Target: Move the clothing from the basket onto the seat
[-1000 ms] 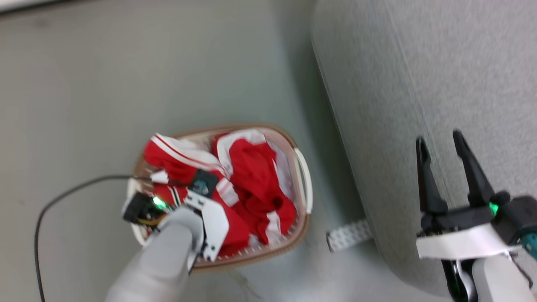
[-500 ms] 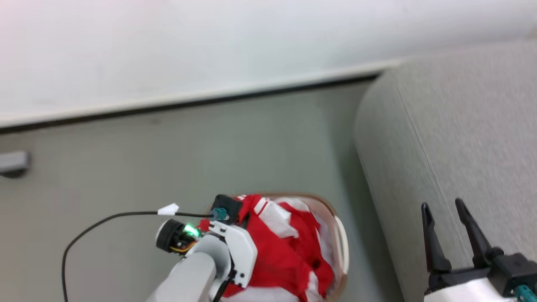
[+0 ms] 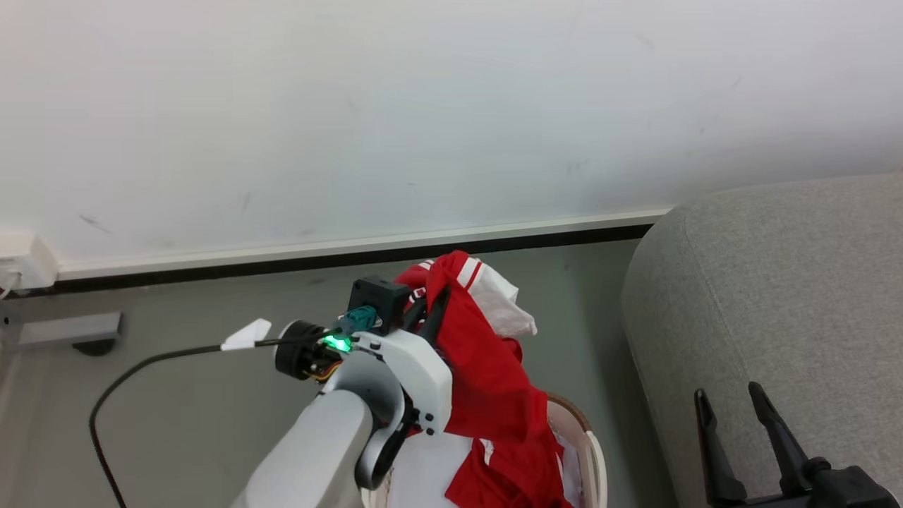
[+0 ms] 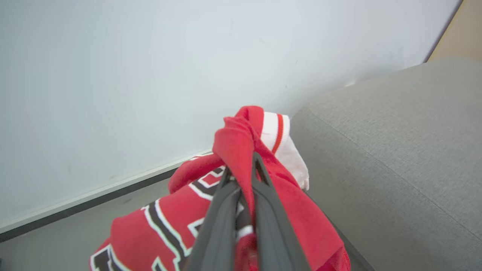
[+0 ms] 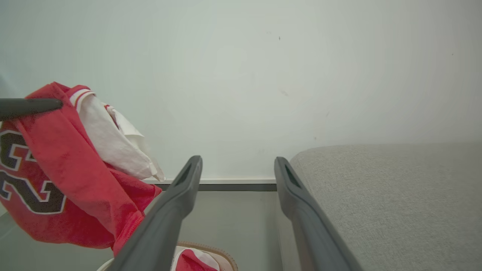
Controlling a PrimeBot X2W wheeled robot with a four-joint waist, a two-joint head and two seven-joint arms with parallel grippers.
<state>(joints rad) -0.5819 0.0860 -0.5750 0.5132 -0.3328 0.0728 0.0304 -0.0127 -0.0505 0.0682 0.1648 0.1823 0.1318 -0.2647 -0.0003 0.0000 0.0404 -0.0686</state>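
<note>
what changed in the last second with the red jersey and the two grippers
The left gripper, shut on the red jersey with black-and-white lettering, has lifted it from the cream plastic basket, so it now hangs above it. The head camera tilted up too. The right gripper stayed open and empty by the grey fabric seat; red cloth remains in the basket.

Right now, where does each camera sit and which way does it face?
Head view: on head, facing forward-down at white wall; shows left forearm, left gripper shut on red white-trimmed jersey, open right gripper.
Left wrist view: on left wrist, along its fingers toward wall and grey fabric seat.
Right wrist view: on right wrist, along open fingers toward wall.
Shared: wrist views both show jersey, seat.
</note>
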